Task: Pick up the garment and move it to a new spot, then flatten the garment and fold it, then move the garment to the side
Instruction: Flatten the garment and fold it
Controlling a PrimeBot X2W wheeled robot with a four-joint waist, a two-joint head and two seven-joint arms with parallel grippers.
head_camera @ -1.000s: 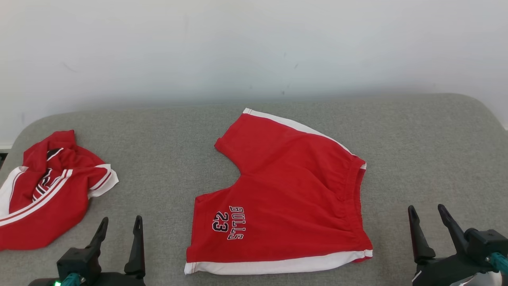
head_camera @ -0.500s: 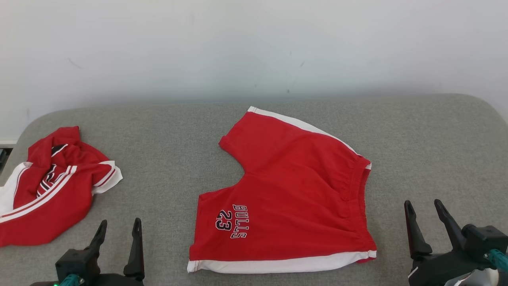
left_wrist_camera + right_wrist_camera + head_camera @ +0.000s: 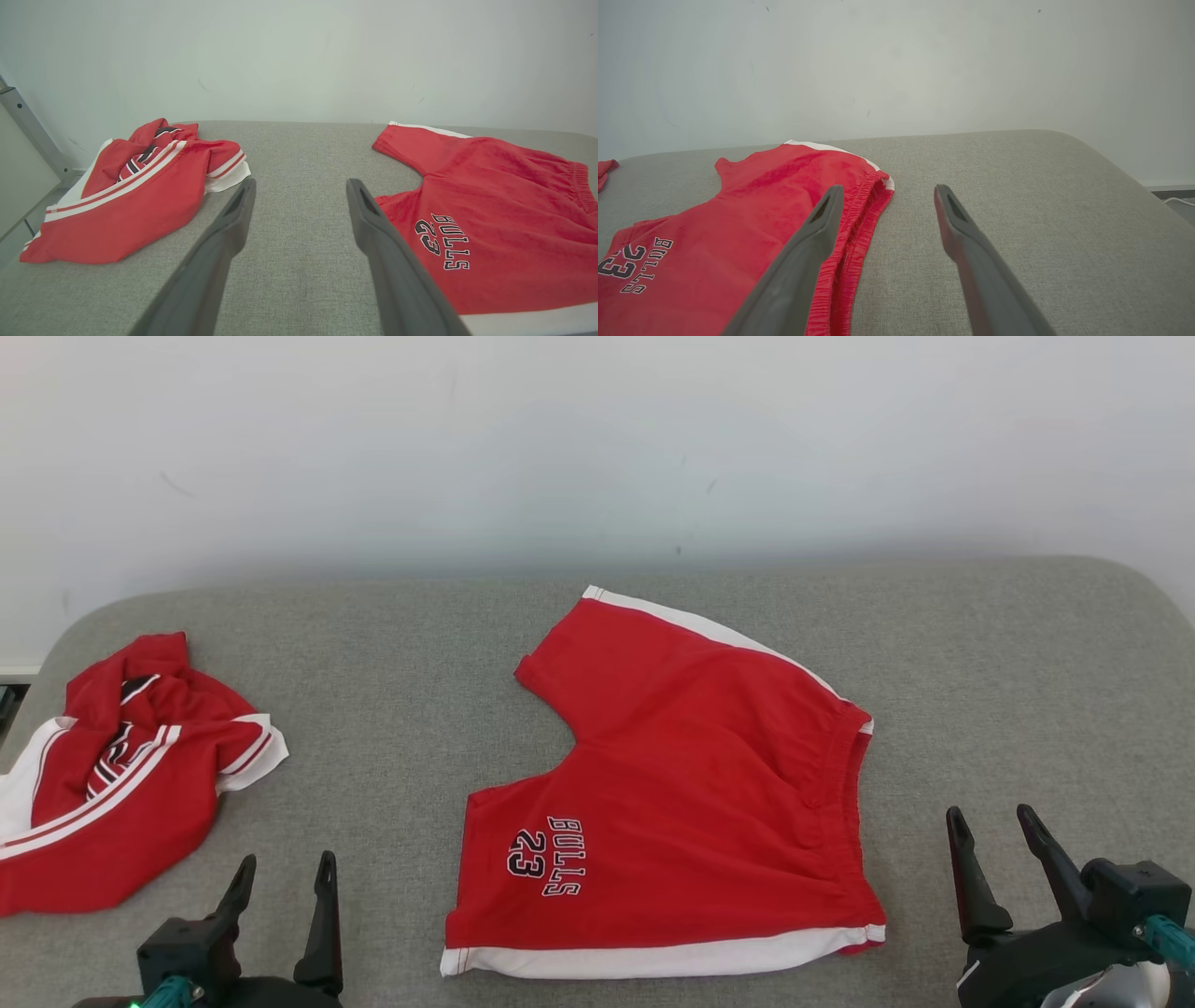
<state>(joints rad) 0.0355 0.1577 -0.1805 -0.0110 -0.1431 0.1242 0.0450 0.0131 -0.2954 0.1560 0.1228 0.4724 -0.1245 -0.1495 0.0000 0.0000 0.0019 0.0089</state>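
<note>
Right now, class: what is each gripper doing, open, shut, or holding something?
Left gripper: open, holding nothing.
Right gripper: open, holding nothing.

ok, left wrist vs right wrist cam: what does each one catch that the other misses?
Left wrist view: the open left gripper, the crumpled red top laid out in full, and a grey metal post at the edge.
Right wrist view: the open right gripper, the cushion at its rounded right end, and a white cable past it. Of the top it catches just a red tip at its left edge.
Both: the red shorts with the BULLS 23 print, the grey cushion, the white wall.
</note>
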